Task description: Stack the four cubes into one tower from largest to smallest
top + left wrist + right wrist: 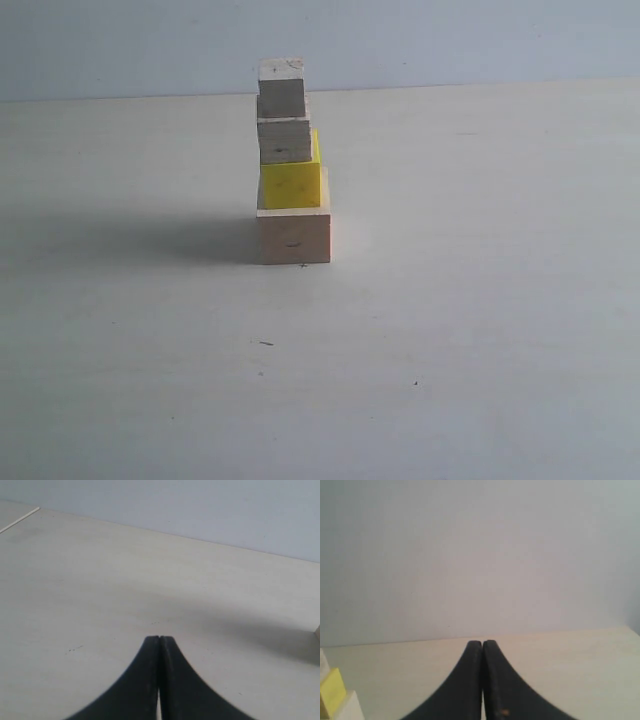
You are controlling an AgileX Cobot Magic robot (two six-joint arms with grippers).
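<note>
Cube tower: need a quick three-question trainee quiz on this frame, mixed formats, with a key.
1. Order: list the cubes of the tower from bottom to top.
2. True or false: the left tool is shut on a cube.
3. Multiple choice: the right tool is A) open, B) gripping the top cube, C) shut with nothing in it.

Key
1. largest pale wood cube, yellow cube, medium wood cube, smallest wood cube.
2. False: the left tool is shut on nothing, over bare table.
3. C.
</note>
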